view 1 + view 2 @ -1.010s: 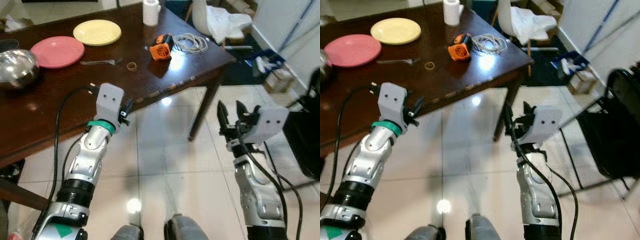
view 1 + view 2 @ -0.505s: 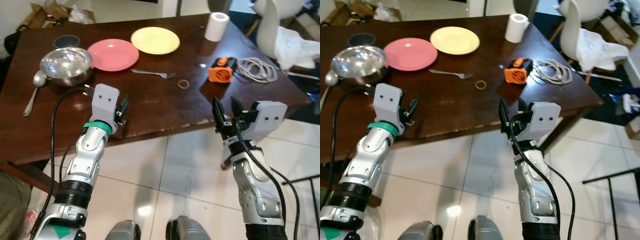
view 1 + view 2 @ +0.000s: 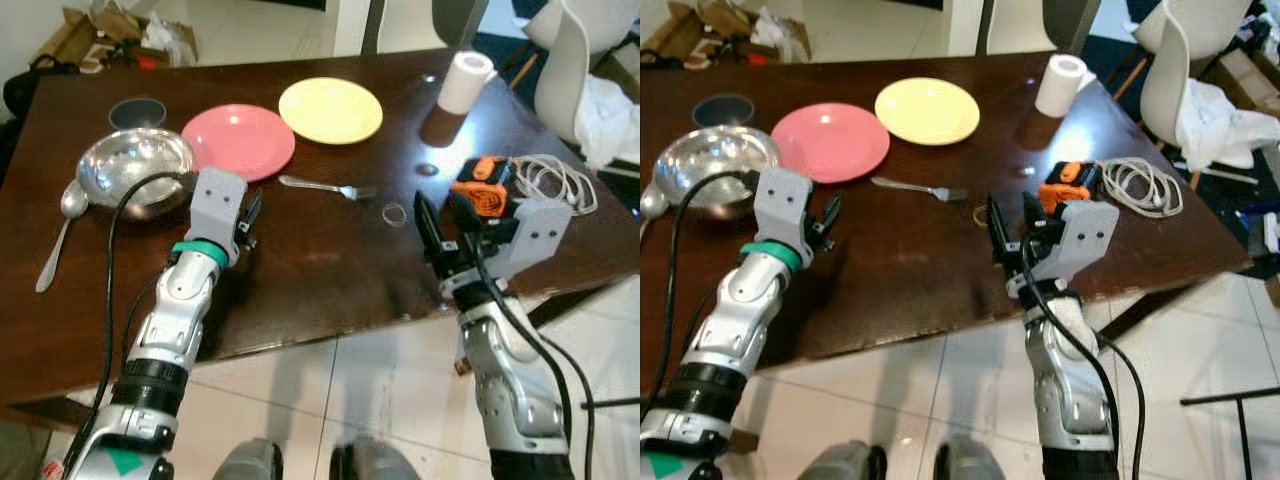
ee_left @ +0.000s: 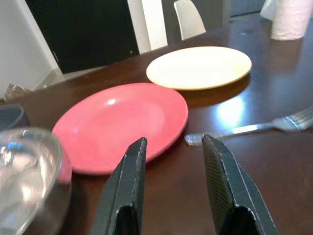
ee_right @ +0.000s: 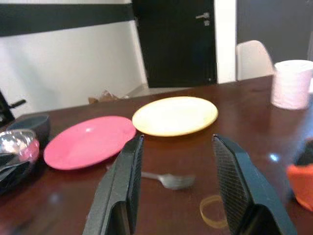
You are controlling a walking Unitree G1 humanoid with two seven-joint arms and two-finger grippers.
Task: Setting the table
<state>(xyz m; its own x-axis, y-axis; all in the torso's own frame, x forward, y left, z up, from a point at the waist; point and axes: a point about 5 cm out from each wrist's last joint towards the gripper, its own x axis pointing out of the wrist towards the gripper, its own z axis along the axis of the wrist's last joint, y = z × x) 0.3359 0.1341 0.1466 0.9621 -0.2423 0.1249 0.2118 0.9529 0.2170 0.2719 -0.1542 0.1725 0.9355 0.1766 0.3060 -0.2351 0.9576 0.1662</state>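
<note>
View has swung since earlier; dark wooden table (image 3: 300,250) now fills more of it. Left gripper (image 4: 178,196), fingers spread, empty, above the tabletop near round pink plate (image 3: 238,141). Right gripper (image 5: 178,196) likewise spread, facing silver fork (image 3: 327,186). Round yellow plate (image 3: 330,110) beyond.

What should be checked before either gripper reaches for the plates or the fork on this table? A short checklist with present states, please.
1. Left gripper open and holding nothing: ok.
2. Right gripper open and holding nothing: ok.
3. Pink plate lies flat with nothing on it: ok.
4. Yellow plate lies flat with nothing on it: ok.
5. Fork lies apart from both plates, open to a grasp: ok.
6. Orange tool and cable sit close beside the right gripper, which may brush them on a reach: not ok.
</note>
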